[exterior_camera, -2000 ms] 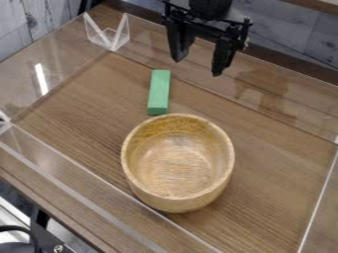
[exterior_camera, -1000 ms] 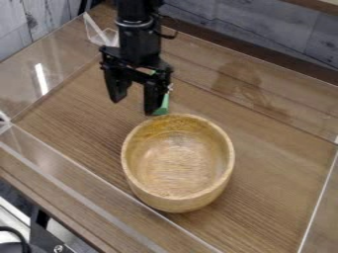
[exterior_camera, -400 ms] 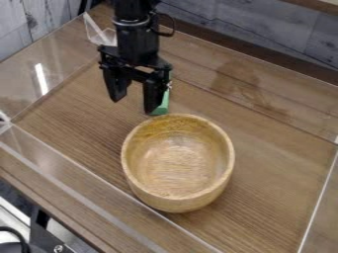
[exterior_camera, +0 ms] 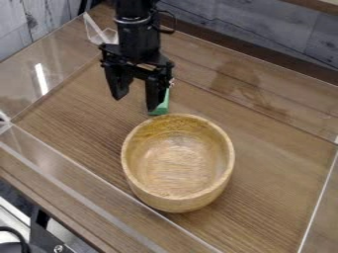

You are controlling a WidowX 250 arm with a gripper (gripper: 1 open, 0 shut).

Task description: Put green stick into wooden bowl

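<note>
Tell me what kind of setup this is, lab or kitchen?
Likely a lab test cell: a wood-grain table fenced by clear acrylic walls, one black gripper, open, over a green stick, beside a wooden bowl.

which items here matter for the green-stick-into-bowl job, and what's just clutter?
Job items:
- green stick, lying on the table, mostly hidden behind the tool
- wooden bowl, empty
- tool, open, pointing down over the stick

Just lying about:
- clear plastic piece, back left
- clear walls around the table
</note>
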